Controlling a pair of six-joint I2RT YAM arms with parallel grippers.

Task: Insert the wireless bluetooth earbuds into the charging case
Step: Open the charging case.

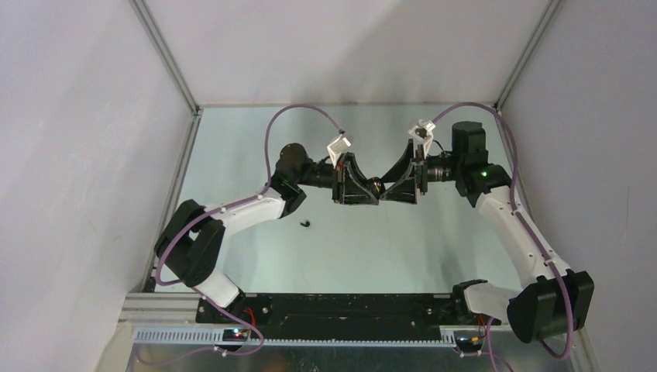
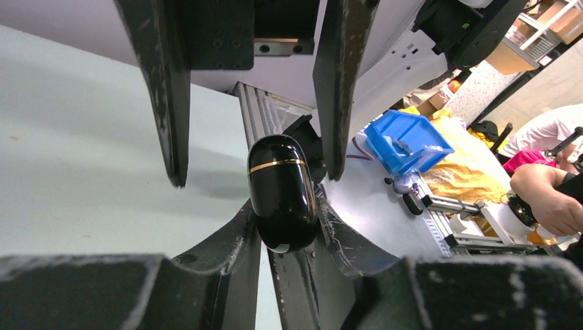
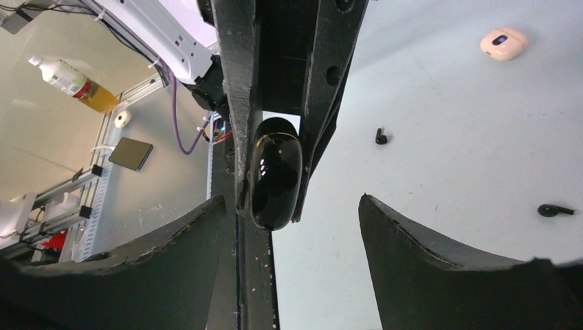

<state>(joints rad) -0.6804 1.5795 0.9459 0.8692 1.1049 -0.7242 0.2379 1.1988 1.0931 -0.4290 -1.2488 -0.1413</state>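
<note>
The left gripper (image 2: pixel 285 216) clamps the black case (image 2: pixel 282 182); its long axis points straight between the wide, empty jaws of the right gripper (image 3: pixel 292 203).

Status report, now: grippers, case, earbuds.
Left gripper shut on black case, lid closed. Right gripper jaws open, facing it. Two black earbuds loose on table.

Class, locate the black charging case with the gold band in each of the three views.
Top external: black charging case at centre, where both arms meet.
Left wrist: centre of frame.
Right wrist: slightly left of centre.
Shared landmark: the left fingers clamping it in every view.
</note>
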